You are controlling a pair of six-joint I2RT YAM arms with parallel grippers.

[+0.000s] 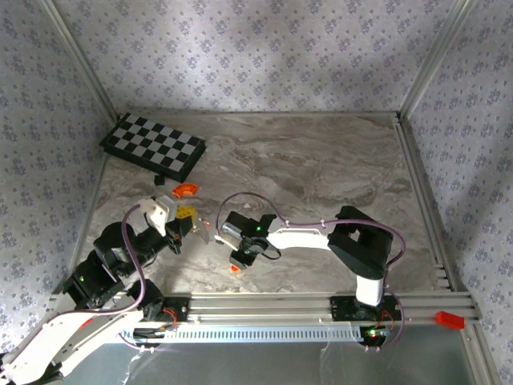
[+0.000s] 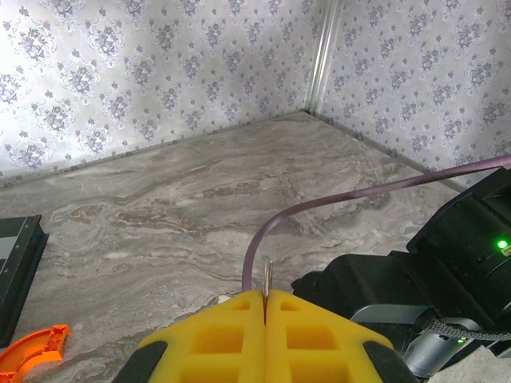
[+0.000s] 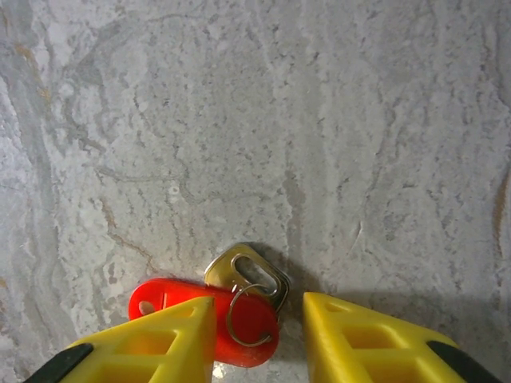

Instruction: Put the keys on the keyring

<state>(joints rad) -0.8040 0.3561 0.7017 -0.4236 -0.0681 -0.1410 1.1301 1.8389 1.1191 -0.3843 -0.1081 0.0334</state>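
My left gripper point(image 2: 264, 297) is shut on the keyring point(image 2: 267, 278), a thin silvery loop seen edge-on that pokes up between the yellow pads. In the top view the left gripper point(image 1: 186, 215) hovers left of centre. The right gripper point(image 1: 237, 258) points down at the table just to its right. A key point(image 3: 249, 275) with a metal head lies flat on the marble, joined by a small wire loop to a red tag point(image 3: 200, 315). My right gripper point(image 3: 259, 307) straddles them with its jaws apart. Its left finger point(image 3: 172, 335) overlaps the red tag, and a gap remains before the right finger point(image 3: 351, 335).
A folded chessboard point(image 1: 152, 146) lies at the back left, with an orange curved piece point(image 1: 185, 190) in front of it. A purple cable point(image 2: 319, 203) arcs over the right arm's black body point(image 2: 447, 263). Aluminium rails point(image 1: 304, 305) run along the near edge.
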